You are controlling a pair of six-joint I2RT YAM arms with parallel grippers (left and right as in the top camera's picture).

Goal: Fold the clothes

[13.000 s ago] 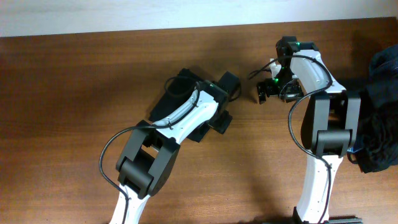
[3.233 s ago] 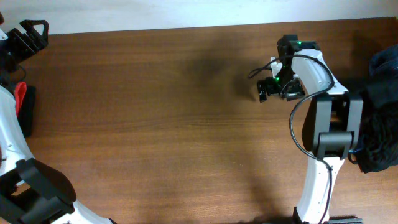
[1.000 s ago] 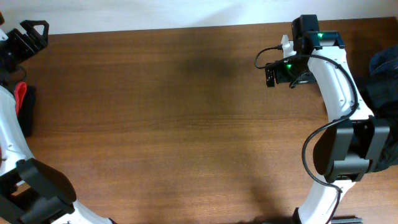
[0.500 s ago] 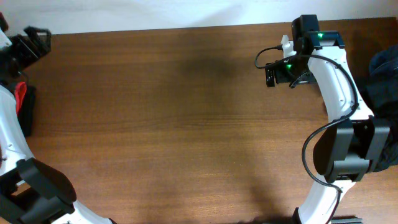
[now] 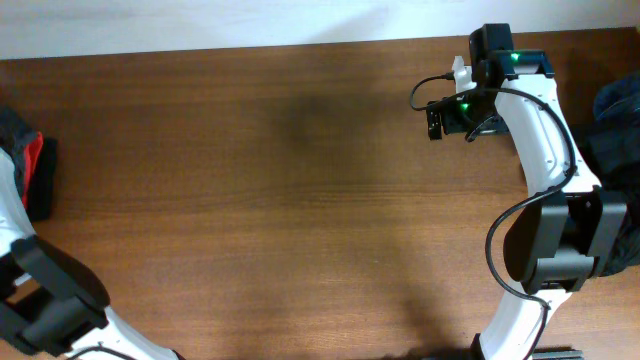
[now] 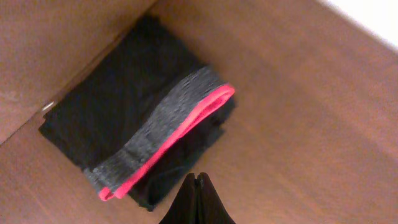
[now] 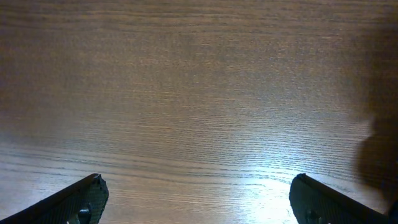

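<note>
Folded black pants [image 6: 118,118] with a grey waistband and a bright red inner band lie at the table's far left edge [image 5: 36,176]. My left gripper [image 6: 197,178] hovers just beside them, shut with nothing between its fingers and not touching the fabric. A heap of dark black and blue clothes [image 5: 617,120] sits at the right edge, partly behind the right arm. My right gripper [image 7: 200,190] is open over bare wood near the back right [image 5: 437,118], apart from the heap, holding nothing.
The brown wooden table [image 5: 300,220] runs between the two arms. A white wall strip [image 5: 200,25] borders the back edge. In the left wrist view a paler surface [image 6: 43,43] sits beyond the pants.
My left gripper has shut and swung off the left edge, leaving the overhead view. The right arm and the folded pants have not moved in the last second.
</note>
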